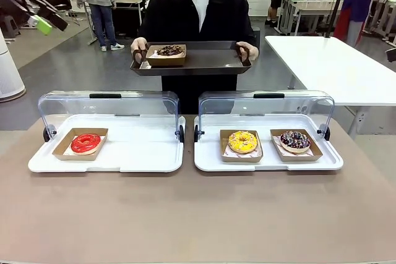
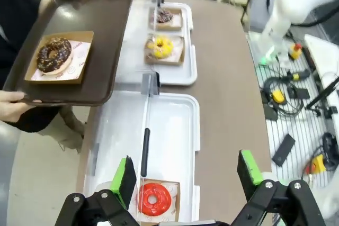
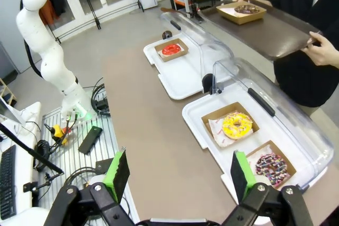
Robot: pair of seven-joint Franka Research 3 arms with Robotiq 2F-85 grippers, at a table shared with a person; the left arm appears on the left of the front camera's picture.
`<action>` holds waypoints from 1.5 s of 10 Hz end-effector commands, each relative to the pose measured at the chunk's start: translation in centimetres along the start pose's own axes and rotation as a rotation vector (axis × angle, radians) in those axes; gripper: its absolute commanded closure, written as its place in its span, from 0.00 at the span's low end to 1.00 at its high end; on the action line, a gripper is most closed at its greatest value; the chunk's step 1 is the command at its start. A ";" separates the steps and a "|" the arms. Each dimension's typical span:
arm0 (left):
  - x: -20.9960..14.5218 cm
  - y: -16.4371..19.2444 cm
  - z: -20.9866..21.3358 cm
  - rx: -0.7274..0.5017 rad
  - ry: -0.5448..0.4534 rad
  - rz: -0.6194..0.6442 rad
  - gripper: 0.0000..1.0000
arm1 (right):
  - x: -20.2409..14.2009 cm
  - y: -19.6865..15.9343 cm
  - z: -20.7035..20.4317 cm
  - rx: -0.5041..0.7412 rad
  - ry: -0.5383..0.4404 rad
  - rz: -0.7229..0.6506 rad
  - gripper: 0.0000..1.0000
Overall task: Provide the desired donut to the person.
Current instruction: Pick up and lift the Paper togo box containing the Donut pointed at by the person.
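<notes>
- Three donuts are within my reach. The red donut (image 1: pixel 85 143) sits alone in the left tray (image 1: pixel 142 153). The yellow donut (image 1: pixel 242 141) and the sprinkled donut (image 1: pixel 295 140) lie side by side in the right tray (image 1: pixel 266 164).
- Each one is in its own card boat, so I can grip card rather than icing.
- I can't tell if another is wanted, because nobody is pointing.
- The person (image 1: pixel 185 10) stands across the worktop (image 1: pixel 198 214) with hands (image 1: pixel 246 50) gripping the ends of a brown tray (image 1: pixel 210 60). It is held level beyond the far edge, and I'd say it is offered as the landing spot.
- A chocolate donut (image 1: pixel 170 50) already sits on it towards one end, leaving bare room beside it for another.
- The left lid (image 1: pixel 105 108) and the right lid (image 1: pixel 266 106) are both swung up at the back. That opens the trays towards me and leaves a reach from above unblocked.
- My left pincer (image 2: pixel 186 175) draws back high over the left tray, spread wide with nothing in it. In its wrist view the red donut lies right below the pads, so it is best placed for that one.
- My right pincer (image 3: pixel 177 175) hovers high and back from the right tray, also wide open and empty. It looks down on the yellow and sprinkled pair.
- With the left arm drawing back empty and the right arm still, I reckon the chocolate donut has already been handed over.
</notes>
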State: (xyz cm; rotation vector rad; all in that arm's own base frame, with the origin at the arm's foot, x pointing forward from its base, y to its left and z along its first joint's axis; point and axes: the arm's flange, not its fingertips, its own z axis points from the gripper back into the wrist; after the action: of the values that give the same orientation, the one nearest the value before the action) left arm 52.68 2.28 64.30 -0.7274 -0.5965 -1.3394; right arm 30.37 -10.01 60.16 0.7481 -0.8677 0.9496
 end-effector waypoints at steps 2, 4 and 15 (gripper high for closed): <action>-3.6 -4.1 1.0 0.140 -0.087 0.002 0.00 | 0.2 -0.1 -0.1 0.009 -0.018 0.014 0.00; -6.0 -6.3 2.6 0.200 -0.153 0.035 0.00 | 0.2 -0.1 -0.1 0.009 -0.018 0.014 0.00; -12.4 -5.9 2.4 0.119 -0.181 0.000 0.00 | 0.2 -0.1 -0.1 0.009 -0.018 0.014 0.00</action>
State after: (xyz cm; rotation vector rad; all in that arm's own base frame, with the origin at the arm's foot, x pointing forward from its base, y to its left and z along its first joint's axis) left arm 44.99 11.47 57.18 -0.7616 -0.7911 -1.1994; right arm 30.37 -9.99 60.16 0.7477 -0.8667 0.9498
